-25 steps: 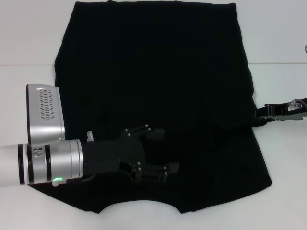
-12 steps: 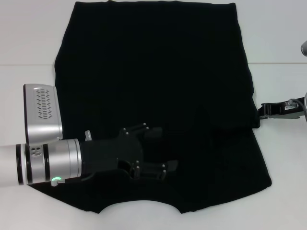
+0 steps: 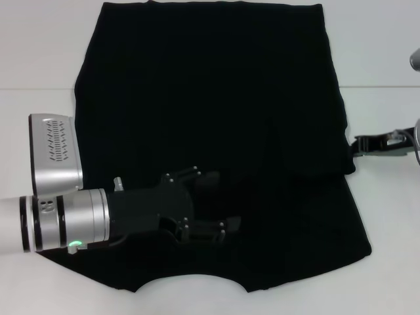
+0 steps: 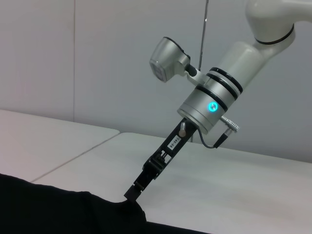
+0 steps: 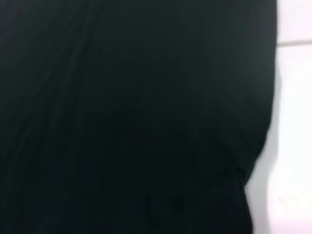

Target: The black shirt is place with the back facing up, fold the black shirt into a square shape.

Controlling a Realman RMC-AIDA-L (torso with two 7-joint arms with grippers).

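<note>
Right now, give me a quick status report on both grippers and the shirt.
Left gripper over the black shirt, fingers open. Right gripper at the shirt's right edge, shut on cloth. Shirt flat on the white table, unfolded. Nothing in the way.

txt: none legible | small white label on right pincer (image 4: 172, 143) arm – chars too tiny to read

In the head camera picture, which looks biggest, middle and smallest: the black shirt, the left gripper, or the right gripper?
1. Black shirt: by far the biggest, covering most of the table.
2. Left gripper: looks middle-sized, but it is nearer the camera.
3. Right gripper: looks smallest, partly cut off at the edge.
</note>
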